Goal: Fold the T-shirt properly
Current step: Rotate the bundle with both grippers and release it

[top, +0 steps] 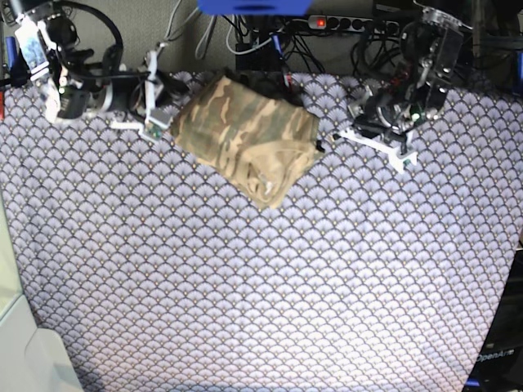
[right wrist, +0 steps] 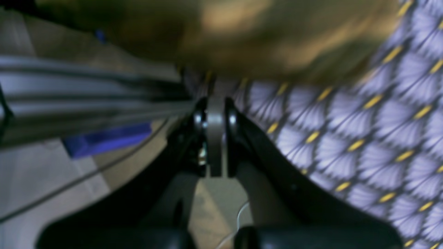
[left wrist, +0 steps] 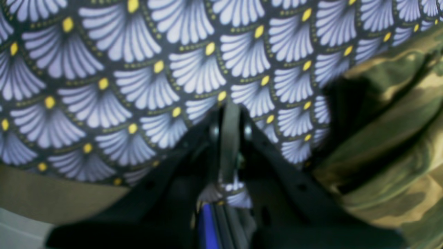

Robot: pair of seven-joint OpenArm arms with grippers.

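Note:
The camouflage T-shirt [top: 245, 135] lies bunched in a thick bundle at the far middle of the patterned tablecloth [top: 261, 278]. My right gripper [top: 155, 121] is at the shirt's left edge. In the right wrist view its jaws [right wrist: 216, 103] are pressed together, with the blurred shirt [right wrist: 242, 38] just beyond the tips. I cannot tell whether they pinch cloth. My left gripper [top: 380, 147] stands to the right of the shirt. In the left wrist view it [left wrist: 228, 110] is shut over the tablecloth [left wrist: 138, 69], and the shirt [left wrist: 391, 138] lies apart at its right.
A power strip [top: 327, 23] and tangled cables run along the table's far edge, beside a blue object [top: 253, 6]. The table's left edge and a pale surface [top: 24, 351] show at the lower left. The right wrist view shows floor and a blue item [right wrist: 107, 138] beyond the edge.

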